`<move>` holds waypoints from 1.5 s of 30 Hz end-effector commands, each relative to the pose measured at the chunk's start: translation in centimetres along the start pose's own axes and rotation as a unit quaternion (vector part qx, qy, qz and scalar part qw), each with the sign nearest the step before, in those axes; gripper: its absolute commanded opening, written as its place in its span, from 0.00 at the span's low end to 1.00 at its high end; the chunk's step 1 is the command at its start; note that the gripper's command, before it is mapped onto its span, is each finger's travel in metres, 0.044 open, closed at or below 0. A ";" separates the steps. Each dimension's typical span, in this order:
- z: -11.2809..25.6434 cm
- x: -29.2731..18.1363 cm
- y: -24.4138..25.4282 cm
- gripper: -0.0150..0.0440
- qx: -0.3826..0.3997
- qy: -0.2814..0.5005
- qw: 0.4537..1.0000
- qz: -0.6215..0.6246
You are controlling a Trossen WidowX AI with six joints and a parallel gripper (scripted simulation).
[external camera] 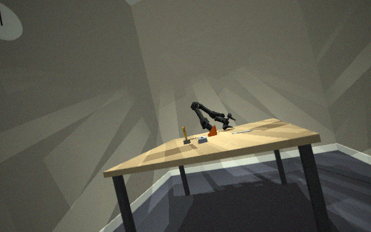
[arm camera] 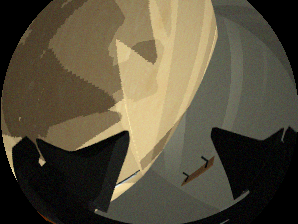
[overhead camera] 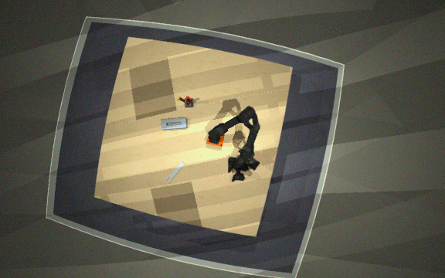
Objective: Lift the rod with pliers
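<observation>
The locking pliers (overhead camera: 180, 99) (external camera: 184, 133) stand upright in the dark holster (overhead camera: 188, 104) (external camera: 187, 142), with yellow and red handle parts on top. The grey channel block (overhead camera: 164, 124) (external camera: 202, 140) lies beside the holster. It has a narrow dark slot along its top; the rod is too small to make out in it. My gripper (overhead camera: 249, 172) (external camera: 233, 124) (arm camera: 173, 135) is wide open and empty. It is raised on the far side of the arm's base, well away from pliers and block. The pliers and block do not show in the wrist view.
An orange wedge-shaped piece (overhead camera: 215, 143) (external camera: 212, 131) stands at the arm's base, between the arm and the channel block. A pale wrench (overhead camera: 174, 172) (external camera: 241, 132) lies flat on the table. The wrist view shows the table edge and a brown board with hooks (arm camera: 198, 171) beyond it.
</observation>
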State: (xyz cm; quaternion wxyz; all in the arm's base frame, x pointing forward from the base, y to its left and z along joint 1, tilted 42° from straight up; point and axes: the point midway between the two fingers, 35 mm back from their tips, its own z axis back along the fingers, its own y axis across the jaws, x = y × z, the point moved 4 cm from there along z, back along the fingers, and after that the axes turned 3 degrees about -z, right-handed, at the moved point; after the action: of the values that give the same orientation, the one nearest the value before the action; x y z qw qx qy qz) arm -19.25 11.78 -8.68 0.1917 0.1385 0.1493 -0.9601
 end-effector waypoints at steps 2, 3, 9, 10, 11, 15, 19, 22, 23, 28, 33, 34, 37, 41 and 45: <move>0.2 0.0 -0.6 1.00 0.000 -0.002 1.000 -0.001; 0.5 0.1 -1.3 1.00 0.000 -0.004 1.000 -0.001; 4.2 -1.6 -9.6 1.00 -0.006 -0.017 1.000 -0.008; 4.9 -2.2 -10.7 1.00 -0.006 -0.015 1.000 -0.007; 5.6 -2.9 -11.9 1.00 -0.006 -0.013 1.000 -0.006; 8.7 -6.3 -16.0 1.00 -0.005 -0.004 1.000 -0.003; 11.0 -9.0 -18.2 1.00 -0.004 0.003 1.000 -0.001; 11.0 -9.1 -18.2 1.00 -0.004 0.003 1.000 -0.001; 11.0 -9.1 -18.2 1.00 -0.004 0.003 1.000 -0.001; 10.6 -11.3 -18.9 1.00 -0.010 -0.001 0.998 -0.062; 9.7 -19.4 -20.0 1.00 -0.038 -0.009 0.964 -0.264; 9.6 -21.1 -20.0 1.00 -0.046 -0.009 0.952 -0.302; 9.4 -26.0 -19.6 1.00 -0.069 -0.006 0.909 -0.410; 9.5 -32.2 -18.1 1.00 -0.105 0.002 0.837 -0.537; 10.2 -37.8 -15.5 1.00 -0.146 0.015 0.751 -0.644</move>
State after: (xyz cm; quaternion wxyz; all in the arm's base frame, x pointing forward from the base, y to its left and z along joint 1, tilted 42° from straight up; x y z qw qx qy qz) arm 0.82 35.12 14.77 -0.3572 0.0172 0.3042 -0.8829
